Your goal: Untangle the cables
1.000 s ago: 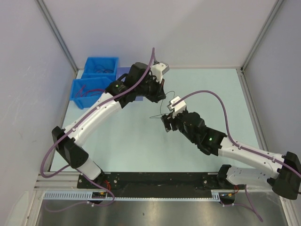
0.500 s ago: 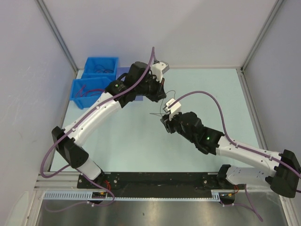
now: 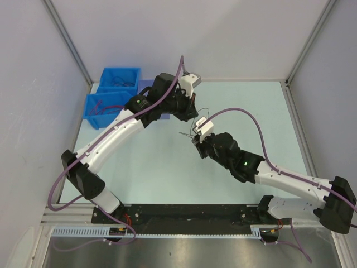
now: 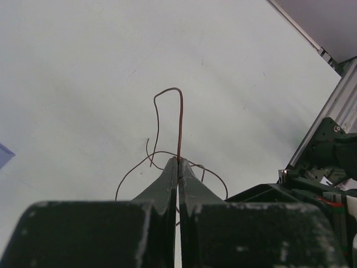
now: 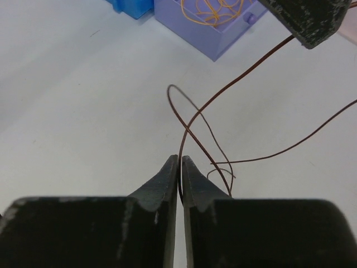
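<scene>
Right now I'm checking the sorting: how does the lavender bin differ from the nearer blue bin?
The lavender bin holds orange cables; the nearer blue bin holds a red cable. The lavender bin stands to the blue bin's right, mostly hidden from above. Both are open-topped.

The purple bin [image 5: 206,33] is running off the top edge, cutting its orange wires [image 5: 215,6] short; beside that bin, only a tip of the left hand [image 5: 309,22] is showing.

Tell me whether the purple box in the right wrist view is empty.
No, orange wires lie coiled inside the purple box.
</scene>
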You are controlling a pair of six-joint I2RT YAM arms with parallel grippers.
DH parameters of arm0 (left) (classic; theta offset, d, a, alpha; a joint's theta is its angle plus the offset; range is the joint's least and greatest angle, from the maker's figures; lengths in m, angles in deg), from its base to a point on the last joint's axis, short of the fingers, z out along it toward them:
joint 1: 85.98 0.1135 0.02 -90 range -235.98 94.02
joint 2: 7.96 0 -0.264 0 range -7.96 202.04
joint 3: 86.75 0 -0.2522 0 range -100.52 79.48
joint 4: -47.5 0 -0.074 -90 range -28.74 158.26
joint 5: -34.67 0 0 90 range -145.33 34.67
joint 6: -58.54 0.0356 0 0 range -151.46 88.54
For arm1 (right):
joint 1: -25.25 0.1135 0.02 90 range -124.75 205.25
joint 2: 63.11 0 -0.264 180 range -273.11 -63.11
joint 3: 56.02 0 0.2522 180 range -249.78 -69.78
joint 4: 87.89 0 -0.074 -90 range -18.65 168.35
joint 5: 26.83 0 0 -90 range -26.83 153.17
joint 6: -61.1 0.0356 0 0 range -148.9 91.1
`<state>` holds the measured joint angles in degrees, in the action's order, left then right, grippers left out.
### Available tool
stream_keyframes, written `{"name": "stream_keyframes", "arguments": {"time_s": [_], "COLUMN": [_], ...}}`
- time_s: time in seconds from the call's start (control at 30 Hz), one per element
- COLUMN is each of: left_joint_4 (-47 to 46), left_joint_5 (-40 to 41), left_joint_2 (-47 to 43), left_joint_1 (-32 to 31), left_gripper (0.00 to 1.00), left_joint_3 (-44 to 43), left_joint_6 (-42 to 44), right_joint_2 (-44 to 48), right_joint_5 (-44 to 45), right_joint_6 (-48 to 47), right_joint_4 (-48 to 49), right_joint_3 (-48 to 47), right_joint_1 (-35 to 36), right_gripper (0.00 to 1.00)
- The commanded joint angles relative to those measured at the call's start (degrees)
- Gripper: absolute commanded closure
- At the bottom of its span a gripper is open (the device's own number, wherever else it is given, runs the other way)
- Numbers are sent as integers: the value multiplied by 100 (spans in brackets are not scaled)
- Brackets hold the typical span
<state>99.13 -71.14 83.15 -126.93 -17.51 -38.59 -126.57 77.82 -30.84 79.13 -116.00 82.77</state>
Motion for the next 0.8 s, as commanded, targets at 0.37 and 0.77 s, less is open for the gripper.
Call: {"name": "stream_keyframes", "arguments": {"time_s": [0.37,0.77], "left_joint_4": [-359,-394], "left_joint_5": [-361,1255], "left_joint_2": [-576,-1885], "left_joint_1": [25,96], "left_gripper": [84,0], "left_joint_3": [329,1261], "left_joint_6": [-288,-561], "right_joint_2": [79,1055], "right_joint_5": [29,-375], "right_joint_6": [167,510], "right_joint_4": [502,635], "right_joint_3": [-230,-335], "right_joint_1": [23,-416], "right_gripper": [100,100]}}
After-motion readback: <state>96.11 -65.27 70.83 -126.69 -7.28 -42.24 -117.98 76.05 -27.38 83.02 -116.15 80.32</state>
